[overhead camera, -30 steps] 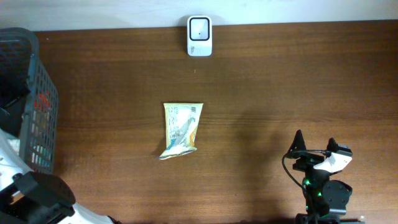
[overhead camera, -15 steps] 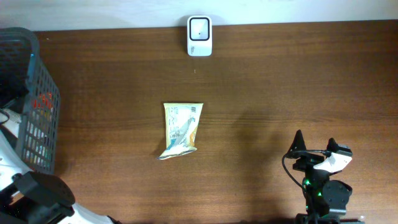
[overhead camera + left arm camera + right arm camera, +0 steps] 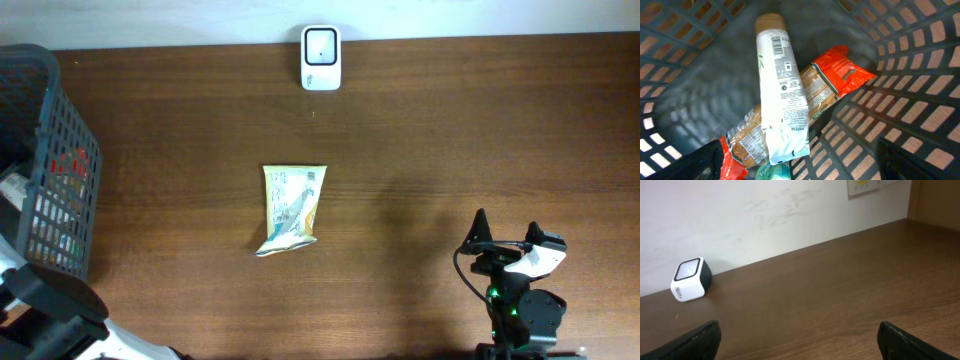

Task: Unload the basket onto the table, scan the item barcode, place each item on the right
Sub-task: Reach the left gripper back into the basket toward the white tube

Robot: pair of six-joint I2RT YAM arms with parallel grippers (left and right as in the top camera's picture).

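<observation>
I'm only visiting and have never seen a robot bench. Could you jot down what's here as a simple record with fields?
table: brown wood
scanner: white, at the far edge by the wall
snack packet: flat on the middle of the table, no gripper on it
basket: dark mesh, at the left edge
in basket: white tube lying across an orange pasta packet
left gripper: open, over the basket's contents, holding nothing
right gripper: open, empty, near the table's front right corner
</observation>
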